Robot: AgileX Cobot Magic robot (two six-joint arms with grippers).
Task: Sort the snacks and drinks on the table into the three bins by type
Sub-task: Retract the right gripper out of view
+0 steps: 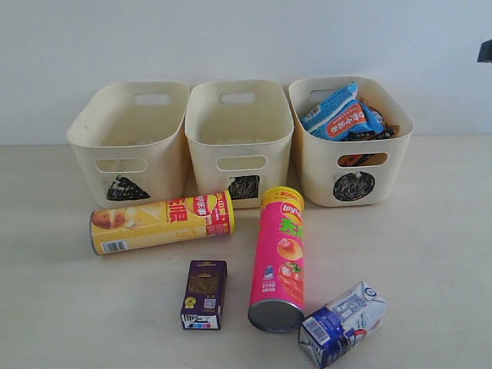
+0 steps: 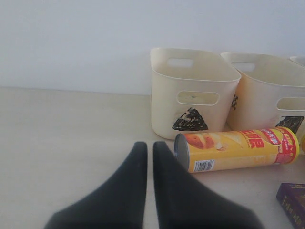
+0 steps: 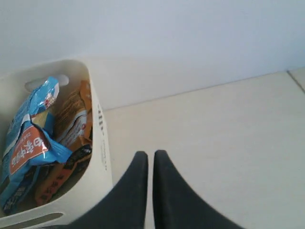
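Cardboard tubes first: the yellow tube (image 1: pixel 161 223) and pink tube (image 1: pixel 279 257) lie on their sides on the table (image 1: pixel 430 254) in front of the 3 bins (image 1: pixel 206 150). They look rigid and, I'd judge, light, but glossy and ready to roll, so grip across mid-body. The purple carton (image 1: pixel 204 294) and blue-white carton (image 1: pixel 344 323) look squashable; pinch the flat faces gently. Foil packets (image 1: pixel 342 115) sit in the circle bin (image 1: pixel 315 169). Left claw (image 2: pixel 149 149) and right claw (image 3: pixel 148 156) are both pressed together, holding nothing.

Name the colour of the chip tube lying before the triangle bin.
Yellow tube, best in exterior view.
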